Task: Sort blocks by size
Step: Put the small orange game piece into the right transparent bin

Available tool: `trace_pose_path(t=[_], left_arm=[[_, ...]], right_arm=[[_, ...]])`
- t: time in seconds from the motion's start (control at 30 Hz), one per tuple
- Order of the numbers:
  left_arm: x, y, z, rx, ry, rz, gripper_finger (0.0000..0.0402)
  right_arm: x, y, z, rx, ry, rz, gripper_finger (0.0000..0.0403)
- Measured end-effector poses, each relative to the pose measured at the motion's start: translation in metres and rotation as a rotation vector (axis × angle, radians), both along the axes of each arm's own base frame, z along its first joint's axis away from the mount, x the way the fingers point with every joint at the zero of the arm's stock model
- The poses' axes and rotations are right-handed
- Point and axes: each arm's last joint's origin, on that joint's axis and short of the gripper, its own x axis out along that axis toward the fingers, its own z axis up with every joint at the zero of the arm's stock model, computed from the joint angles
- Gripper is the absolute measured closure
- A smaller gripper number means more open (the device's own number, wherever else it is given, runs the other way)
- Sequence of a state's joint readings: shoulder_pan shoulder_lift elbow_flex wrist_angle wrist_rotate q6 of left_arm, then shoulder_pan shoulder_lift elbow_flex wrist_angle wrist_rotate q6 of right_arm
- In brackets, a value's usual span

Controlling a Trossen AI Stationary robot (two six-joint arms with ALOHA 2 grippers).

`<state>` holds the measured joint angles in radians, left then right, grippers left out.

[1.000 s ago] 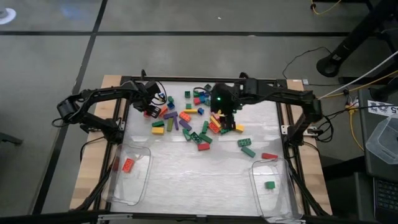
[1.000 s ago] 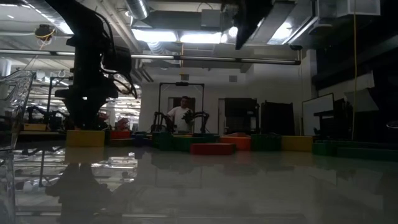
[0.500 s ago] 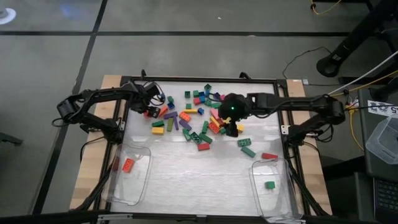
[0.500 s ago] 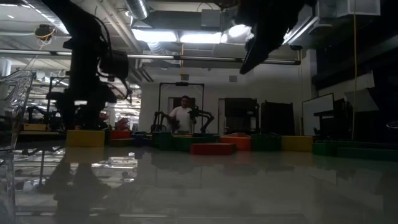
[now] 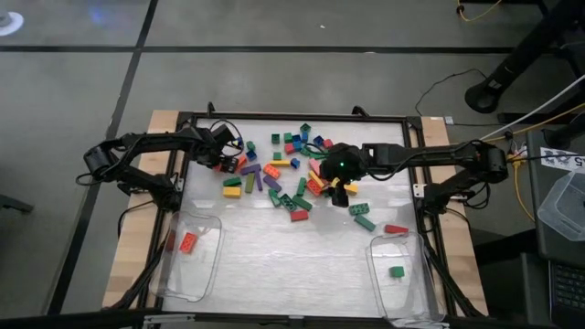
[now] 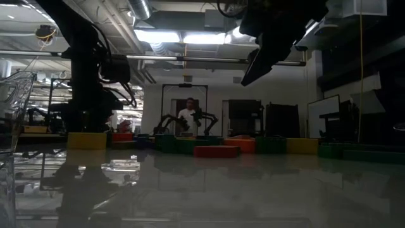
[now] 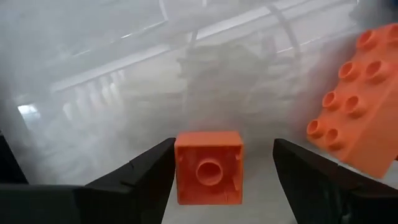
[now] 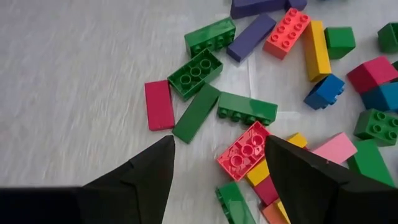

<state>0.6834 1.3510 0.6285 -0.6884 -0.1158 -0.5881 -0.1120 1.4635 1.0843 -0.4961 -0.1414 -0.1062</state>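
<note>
The blocks (image 5: 283, 174) lie scattered across the table's far half in many colours, long and short. My left gripper (image 5: 224, 163) points down at the pile's left edge. It is open (image 7: 224, 146), with a small orange square brick (image 7: 208, 168) on the table between its fingers, hollow side up. A long orange brick (image 7: 354, 99) lies beside it. My right gripper (image 5: 339, 183) hangs open (image 8: 219, 140) above the pile's right part, over a red brick (image 8: 244, 151), touching nothing. My left gripper has its fingers on either side of the small orange brick, which rests on the table. One side of the brick (image 7: 178, 168) lies right against one finger (image 7: 163, 163). I cannot tell whether they touch. A clear gap stays at the other finger.
A clear tub (image 5: 203, 274) at the near left holds an orange brick (image 5: 187, 242). A second clear tub (image 5: 416, 297) at the near right holds a green block (image 5: 397, 271). A red piece (image 5: 396, 228) and green bricks (image 5: 362, 216) lie near it. The table's near middle is bare.
My right gripper has come down toward the pile's right part and shifted a little toward the table's near right, its arm stretching out flatter. My left gripper has sunk slightly over the orange brick at the pile's left edge.
</note>
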Motion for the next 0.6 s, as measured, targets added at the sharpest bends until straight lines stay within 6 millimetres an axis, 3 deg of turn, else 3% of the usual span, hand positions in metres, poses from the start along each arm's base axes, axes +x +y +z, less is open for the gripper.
trace_pose_path(t=[0.33,0.43,0.6], left_arm=[[-0.0048,-0.0038,-0.0009,-0.041,0.046,0.019,0.0154],[-0.0041,-0.0034,-0.0008,-0.035,0.041,0.010,0.0180],[-0.0041,-0.0033,-0.0008,-0.034,0.047,-0.025,0.0258]], right_arm=[[0.0013,-0.0001,0.0011,-0.001,-0.018,0.001,0.0153],[0.0013,-0.0001,0.0012,-0.001,-0.019,0.001,0.0153],[0.0015,0.0000,0.0013,-0.001,-0.020,0.002,0.0153]])
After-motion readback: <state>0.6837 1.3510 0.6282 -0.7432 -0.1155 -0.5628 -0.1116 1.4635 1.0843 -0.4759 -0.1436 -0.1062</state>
